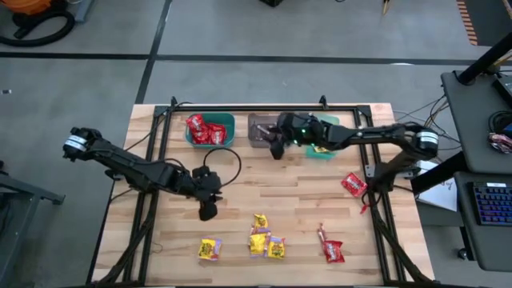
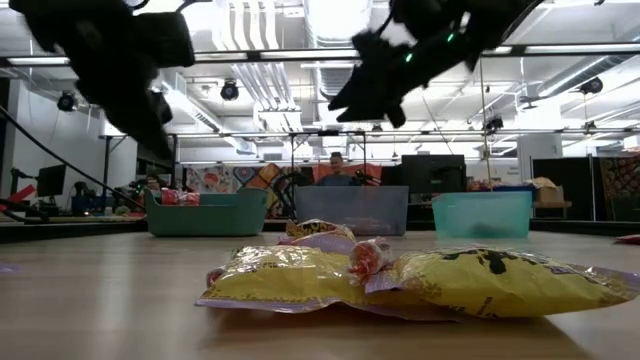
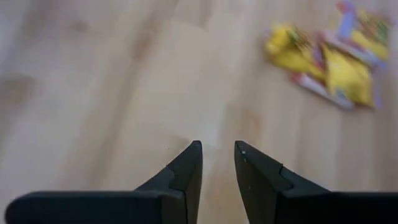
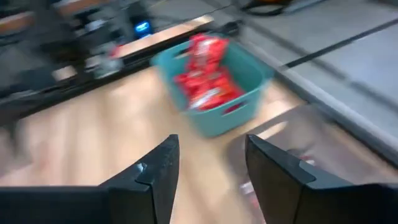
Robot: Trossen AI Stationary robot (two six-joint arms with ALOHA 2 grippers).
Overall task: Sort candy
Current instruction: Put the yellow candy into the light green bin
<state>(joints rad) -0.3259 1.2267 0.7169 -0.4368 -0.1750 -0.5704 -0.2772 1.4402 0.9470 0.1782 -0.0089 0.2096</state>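
Right gripper: hanging released, fingers parted, over the grey bin; candy lying well apart
Left gripper: hovering slightly parted, grasping nothing, beside that candy

Red packets are piled in the far left bin. Yellow packets and a thin stick lie clustered near the front edge, 1 yellow packet apart, 2 loose red packets on the right.

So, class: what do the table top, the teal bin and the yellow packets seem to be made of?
Table top: pale wood, matt, with visible board seams. Teal bin: likely plastic, smooth moulded walls. Yellow packets: probably plastic film, glossy and crinkled.
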